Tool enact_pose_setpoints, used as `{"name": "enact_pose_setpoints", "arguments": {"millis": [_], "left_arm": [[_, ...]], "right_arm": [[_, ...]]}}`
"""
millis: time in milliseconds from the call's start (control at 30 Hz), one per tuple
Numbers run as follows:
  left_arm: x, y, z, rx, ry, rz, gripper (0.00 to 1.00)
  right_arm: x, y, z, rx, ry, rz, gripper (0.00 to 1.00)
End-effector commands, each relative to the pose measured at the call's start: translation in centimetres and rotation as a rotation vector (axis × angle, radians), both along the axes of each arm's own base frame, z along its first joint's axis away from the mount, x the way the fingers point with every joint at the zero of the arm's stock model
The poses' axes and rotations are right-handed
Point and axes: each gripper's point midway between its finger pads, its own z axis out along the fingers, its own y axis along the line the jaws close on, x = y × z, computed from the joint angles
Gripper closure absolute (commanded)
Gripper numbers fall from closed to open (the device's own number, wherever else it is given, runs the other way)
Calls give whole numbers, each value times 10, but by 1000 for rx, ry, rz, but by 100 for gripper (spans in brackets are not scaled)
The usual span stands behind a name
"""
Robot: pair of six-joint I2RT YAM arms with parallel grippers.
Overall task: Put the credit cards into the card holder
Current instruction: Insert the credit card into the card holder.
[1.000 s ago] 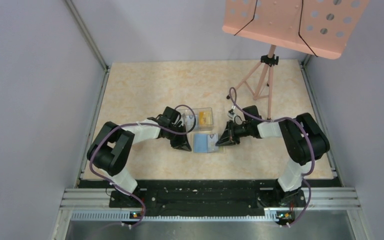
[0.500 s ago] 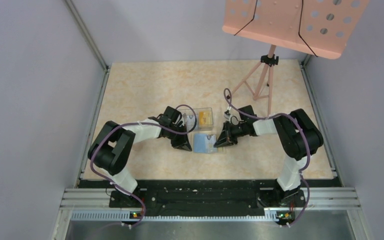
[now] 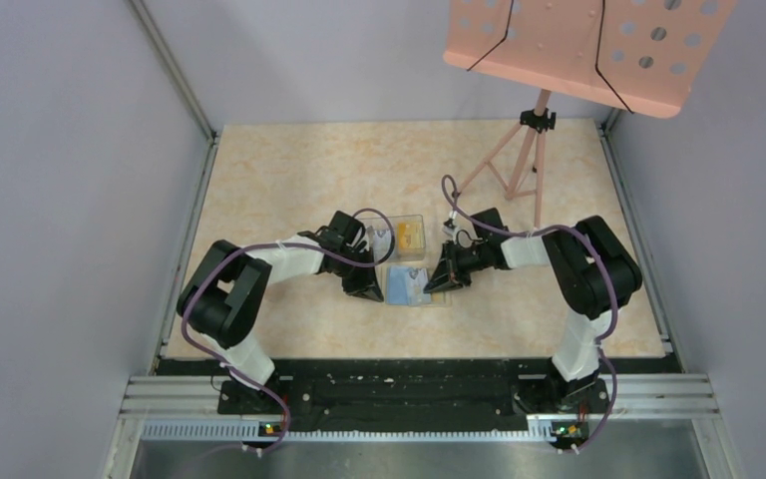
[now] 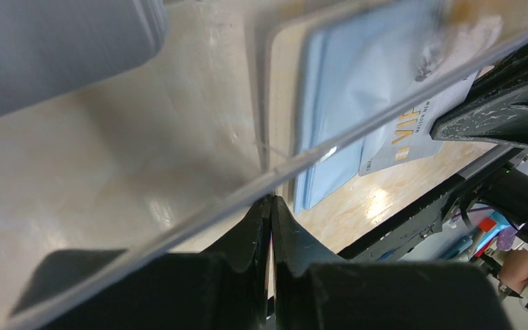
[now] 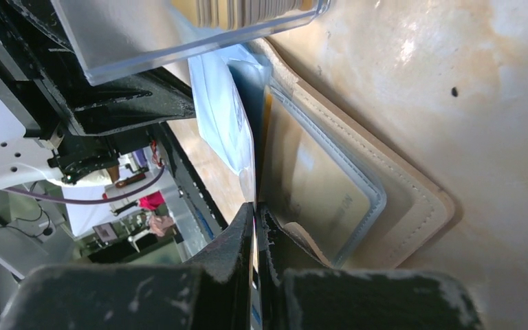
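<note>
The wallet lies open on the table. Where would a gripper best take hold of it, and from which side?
Probably its near edge, approached low from the near side. The wallet lies open and flat, so only a thin edge offers a pinch; the box crowds the far side, and the left gripper and the right gripper, shut on a card, flank it.

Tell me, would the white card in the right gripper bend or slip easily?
The card is probably fairly stiff: pinched by one edge in the right gripper, it shows no droop. Its smooth face looks slippery; so thin, likely light.
</note>
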Motion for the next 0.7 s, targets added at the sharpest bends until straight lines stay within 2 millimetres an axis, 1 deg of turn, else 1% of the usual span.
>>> {"name": "enact_pose_setpoints", "arguments": {"millis": [0, 267, 667], "left_arm": [[-7, 5, -21, 82, 6, -30, 92], [-9, 5, -24, 100, 17, -37, 94], [-9, 5, -26, 109, 22, -45, 94]], "right_arm": [[10, 3, -2, -54, -74, 24, 100], [15, -4, -3, -119, -103, 40, 100], [26, -13, 3, -191, -157, 36, 100]]}}
